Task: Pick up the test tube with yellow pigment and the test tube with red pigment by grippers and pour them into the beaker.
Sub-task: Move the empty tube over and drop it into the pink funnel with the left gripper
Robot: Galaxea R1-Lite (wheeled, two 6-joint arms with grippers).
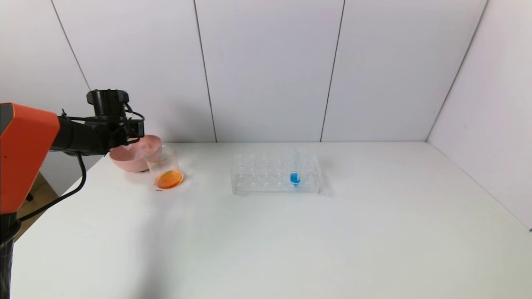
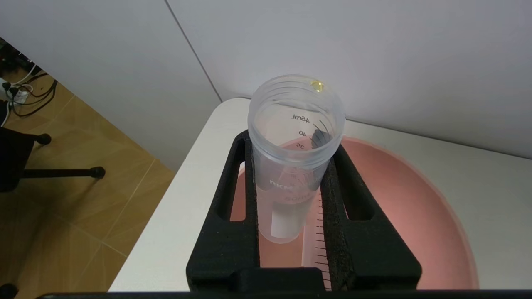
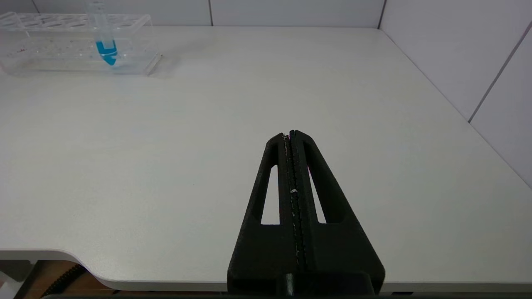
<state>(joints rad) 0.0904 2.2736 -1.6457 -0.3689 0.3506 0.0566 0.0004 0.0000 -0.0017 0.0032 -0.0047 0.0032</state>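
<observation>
The left gripper is hanging over the pink bowl at the left of the head view, its fingers clamping a clear graduated tube whose open mouth is facing the wrist camera. A tiny yellow drop is sitting on the tube's rim; its lower end is showing between the fingers, but any remaining liquid is hard to make out. In the head view the arm is covering the tube entirely. The beaker, just beside the bowl, is holding orange liquid at its bottom. The rack, mid-frame on the counter, is carrying a blue-liquid tube. The right gripper is resting low in its wrist view, fingers pressing together, outside the head view.
</observation>
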